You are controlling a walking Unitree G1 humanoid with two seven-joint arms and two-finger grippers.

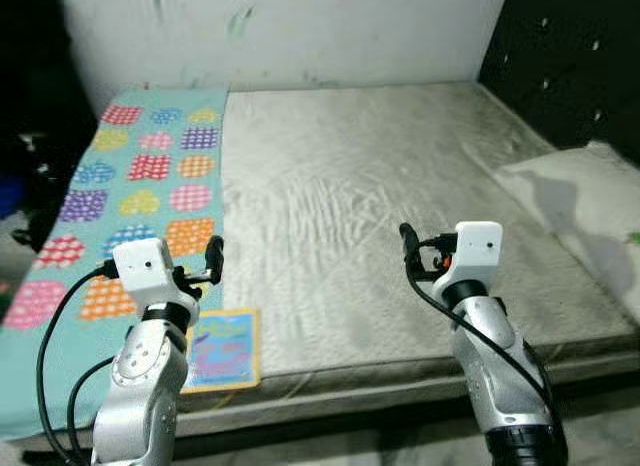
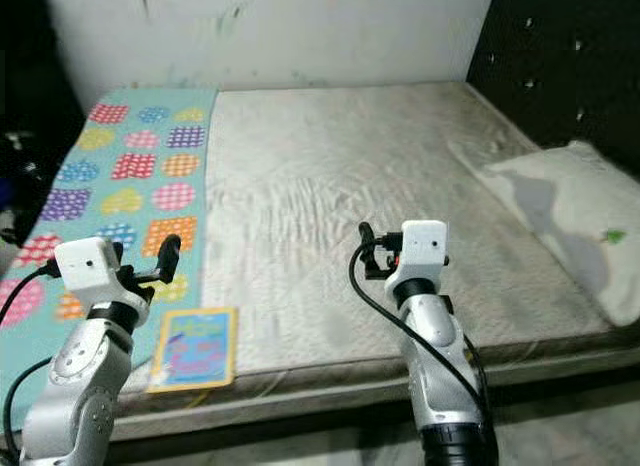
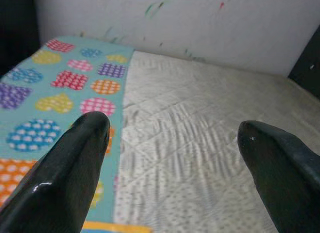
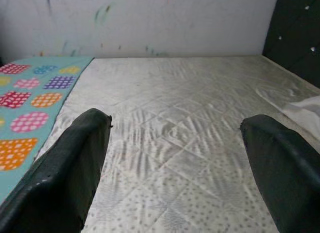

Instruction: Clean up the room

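Observation:
A bare grey quilted mattress [image 1: 370, 186] lies before me. Along its left side is spread a teal blanket [image 1: 140, 186] with colourful dotted hearts. A thin picture book [image 1: 222, 349] with a yellow border lies flat at the bed's front left edge, partly on the blanket. My left gripper [image 1: 213, 256] hovers well above and behind the book; the left wrist view shows it open [image 3: 172, 127] and holding nothing. My right gripper [image 1: 407, 236] hangs over the front middle of the mattress, open [image 4: 176, 120] and holding nothing.
A white pillow [image 1: 585, 201] lies at the bed's right side against a dark tufted headboard [image 1: 570, 56]. A white wall [image 1: 300, 26] with paint marks closes the far side. Dark clutter [image 1: 25, 156] stands left of the bed.

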